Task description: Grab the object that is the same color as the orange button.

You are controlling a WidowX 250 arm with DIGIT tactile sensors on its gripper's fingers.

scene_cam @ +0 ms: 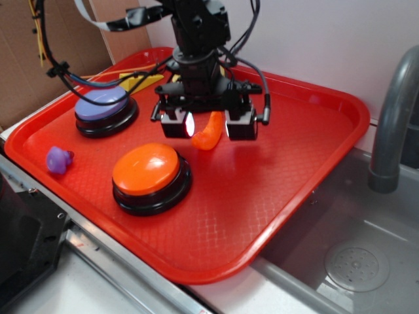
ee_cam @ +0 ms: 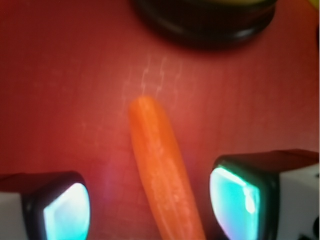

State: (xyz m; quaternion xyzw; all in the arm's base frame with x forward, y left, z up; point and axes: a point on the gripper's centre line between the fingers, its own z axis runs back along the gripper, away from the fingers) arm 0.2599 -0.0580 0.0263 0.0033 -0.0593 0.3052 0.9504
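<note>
At the bottom of the exterior frame, your steel sink basin (scene_cam: 353,261) filled the lower right corner, and the near rim of the red tray (scene_cam: 216,261) overlapped its edge. Just up from that rim, left of centre, sat the orange button (scene_cam: 145,169) on its black base, with the small purple toy (scene_cam: 58,159) at the tray's left edge. Above the button, near the middle of the frame, your gripper (scene_cam: 208,124) hung with its jaws spread wide, one pad on either side of the orange crescent piece (scene_cam: 208,133). In the wrist view the piece (ee_cam: 162,172) ran from the bottom edge up to mid-frame between the two glowing pads (ee_cam: 67,212), clear of both, lying on the tray. Further back, in the upper left, stood the purple button (scene_cam: 101,103), and behind it a yellow object (scene_cam: 141,80) partly hidden by the cables. The grey faucet (scene_cam: 393,118) rose at the right edge.
</note>
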